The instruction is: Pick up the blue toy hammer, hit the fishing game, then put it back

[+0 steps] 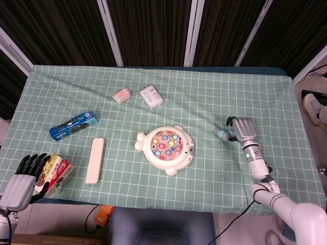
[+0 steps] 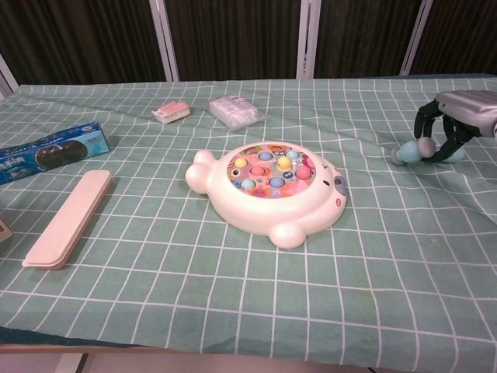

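At the right of the frame, the right hand (image 1: 244,129) had its fingers curled down around the blue toy hammer (image 1: 223,135) lying right of the fishing game (image 1: 166,148), but the grip looked loose, so the hammer might slip out when lifted.

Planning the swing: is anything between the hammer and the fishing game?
Nothing visible: only bare tablecloth lies between the hammer, under the right hand, and the fishing game.
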{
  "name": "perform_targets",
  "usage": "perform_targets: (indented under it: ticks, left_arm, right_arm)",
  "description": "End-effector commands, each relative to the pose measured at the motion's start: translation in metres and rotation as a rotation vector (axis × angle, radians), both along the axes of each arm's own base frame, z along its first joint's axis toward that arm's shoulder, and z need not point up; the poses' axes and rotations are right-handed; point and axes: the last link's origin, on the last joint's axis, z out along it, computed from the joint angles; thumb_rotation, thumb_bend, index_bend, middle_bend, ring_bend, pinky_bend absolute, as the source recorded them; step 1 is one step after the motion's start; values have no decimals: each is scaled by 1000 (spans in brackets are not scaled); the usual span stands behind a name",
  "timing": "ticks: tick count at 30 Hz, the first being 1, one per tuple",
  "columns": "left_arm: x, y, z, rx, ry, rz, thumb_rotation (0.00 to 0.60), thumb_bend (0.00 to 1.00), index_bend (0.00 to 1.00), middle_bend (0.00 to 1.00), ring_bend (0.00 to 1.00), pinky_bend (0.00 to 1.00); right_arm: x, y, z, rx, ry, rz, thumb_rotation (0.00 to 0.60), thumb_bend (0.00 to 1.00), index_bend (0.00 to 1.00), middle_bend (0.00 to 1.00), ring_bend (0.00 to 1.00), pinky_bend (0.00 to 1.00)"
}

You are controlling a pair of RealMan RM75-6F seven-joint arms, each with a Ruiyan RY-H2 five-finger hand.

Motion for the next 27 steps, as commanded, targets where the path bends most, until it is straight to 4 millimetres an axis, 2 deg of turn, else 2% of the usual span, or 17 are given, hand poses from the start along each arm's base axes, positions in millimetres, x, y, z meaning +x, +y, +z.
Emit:
perform_targets:
  ticks: [1,27]
  left_arm:
    - [0,0,0,0,1,1,600,419,0,67,35,40]
    - [0,0,0,4,3,2,600,418,0,67,35,40]
  right_arm:
    - [1,-1,0,0,-5,-1,600,346,556,552,674,693]
    - [2,-12,9,-39,-10,-32,600,345,554,549,671,690]
